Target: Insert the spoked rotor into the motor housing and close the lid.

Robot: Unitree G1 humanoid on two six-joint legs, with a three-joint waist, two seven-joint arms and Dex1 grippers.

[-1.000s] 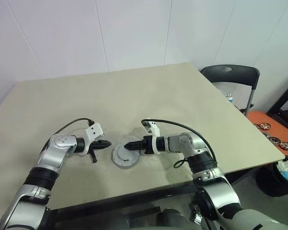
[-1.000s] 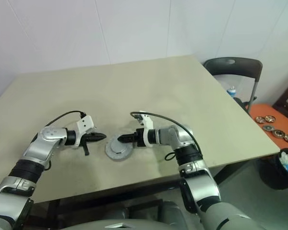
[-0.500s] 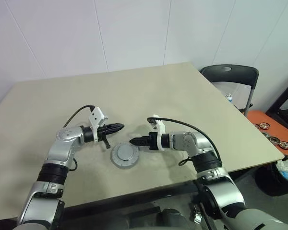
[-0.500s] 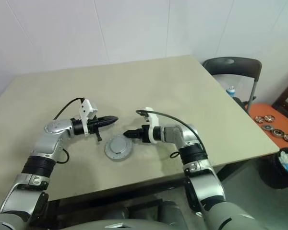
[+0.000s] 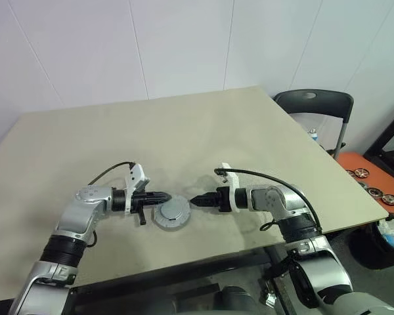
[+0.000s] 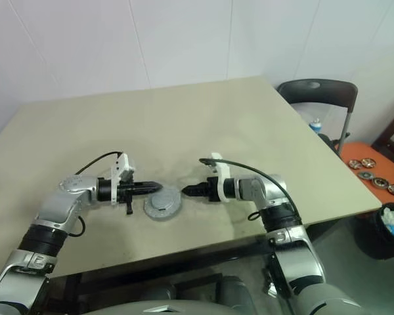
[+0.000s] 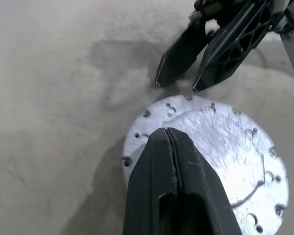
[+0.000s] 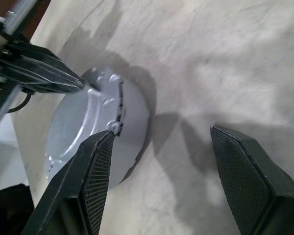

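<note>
A squat silver-grey motor housing (image 8: 134,128) stands on the beige table, with the flat silver lid (image 7: 220,142) lying on top of it (image 5: 171,213). The spoked rotor is hidden. My left gripper (image 5: 167,195) is shut and lies almost level, its joined fingertips (image 7: 167,132) just over the lid's left edge. My right gripper (image 5: 196,201) is open and points at the housing from the right, a short way off it. Its two fingers (image 8: 95,166) stand apart with bare table between them, one near the housing's side wall.
The table (image 5: 203,131) stretches bare behind the housing, and its front edge is close below it. A black folding chair (image 5: 315,105) stands at the right rear corner. Beyond it, an orange surface (image 5: 374,174) carries several small round parts.
My right gripper drew back to the right, off the lid. My left gripper rose behind the lid, then came down and right to the lid's left edge.
</note>
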